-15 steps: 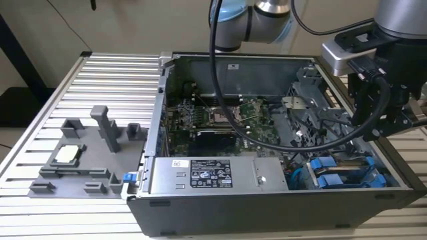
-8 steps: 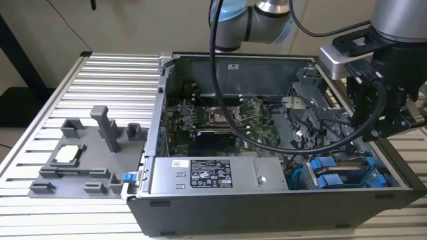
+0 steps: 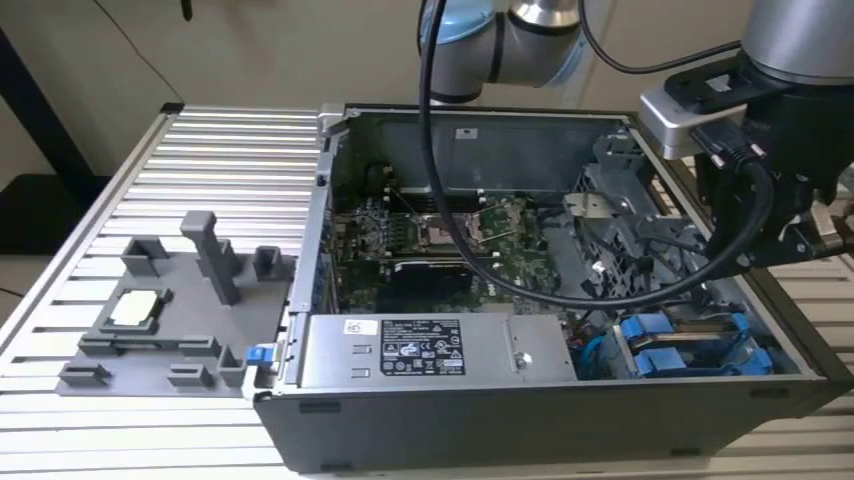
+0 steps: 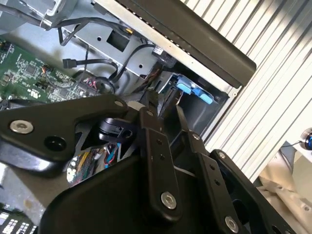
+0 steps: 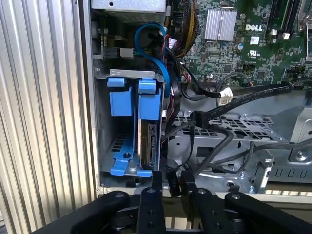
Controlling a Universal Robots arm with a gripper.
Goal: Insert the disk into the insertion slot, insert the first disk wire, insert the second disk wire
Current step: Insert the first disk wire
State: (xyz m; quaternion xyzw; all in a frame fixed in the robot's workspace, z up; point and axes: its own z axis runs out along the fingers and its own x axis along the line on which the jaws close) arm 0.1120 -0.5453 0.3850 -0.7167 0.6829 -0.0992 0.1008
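The disk [image 5: 149, 142] stands on edge in its blue carrier [image 5: 148, 100], seated in the insertion slot [image 5: 101, 127] of the grey drive cage. It sits just beside the other blue-fronted carrier [image 5: 120, 101]. In the first wrist view the gripper [image 5: 171, 178] hangs close to the disk's exposed rear edge, with a black wire plug [image 5: 172, 184] at its tip. I cannot tell whether the gripper clamps that plug or is slack.

Black wires [image 5: 214, 141] and a looped blue cable [image 5: 159, 51] run between the cage and the motherboard [image 5: 253, 46]. In the exterior view the open computer case [image 3: 534, 410] lies on the slatted metal table [image 3: 147, 430]. A grey fixture tray [image 3: 167, 320] is on the exterior view's left.
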